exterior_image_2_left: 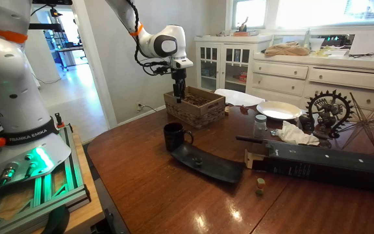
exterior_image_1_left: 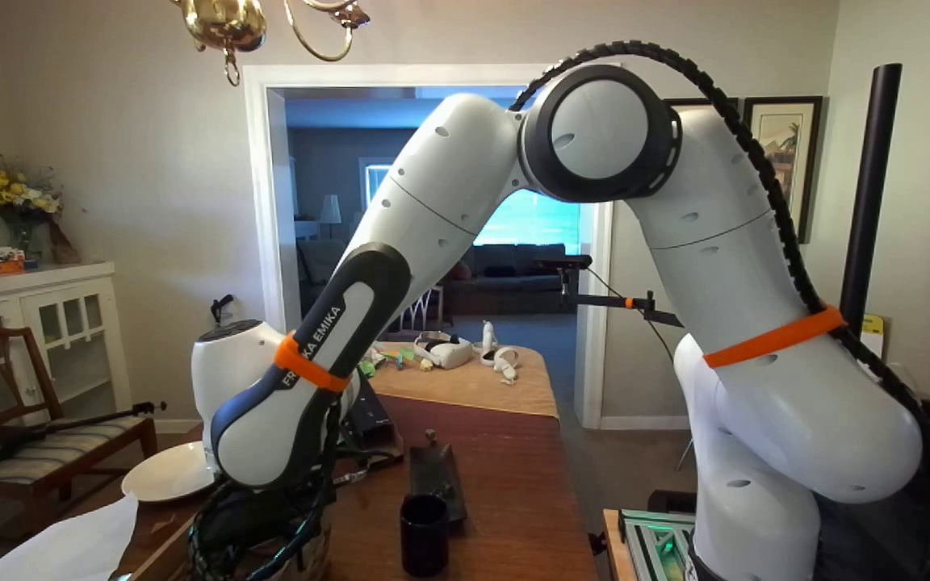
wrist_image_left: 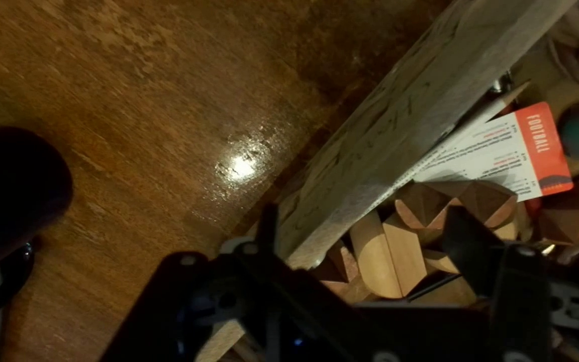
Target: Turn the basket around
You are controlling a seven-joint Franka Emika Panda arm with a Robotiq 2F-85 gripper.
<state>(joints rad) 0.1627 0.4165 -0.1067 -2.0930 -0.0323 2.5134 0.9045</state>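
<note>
The basket [exterior_image_2_left: 190, 112] is brown and wood-toned with a woven lower wall, and stands on the table beyond the dark mug in an exterior view. Only a bit of its edge [exterior_image_1_left: 165, 555] shows at the bottom of an exterior view. In the wrist view its wall [wrist_image_left: 395, 130] runs diagonally, with wooden pieces and a red-and-white card inside. My gripper [exterior_image_2_left: 180, 97] points down at the basket's near wall. In the wrist view the gripper [wrist_image_left: 363, 213] is open, one finger outside the wall and one over the inside. I cannot tell whether either finger touches the wall.
A dark mug [exterior_image_2_left: 174, 136] and a long black tray [exterior_image_2_left: 206, 164] stand in front of the basket. A white plate [exterior_image_2_left: 279, 110], a glass jar [exterior_image_2_left: 260, 126], a long black box [exterior_image_2_left: 317, 165] and a metal statue [exterior_image_2_left: 329, 112] are farther along the table.
</note>
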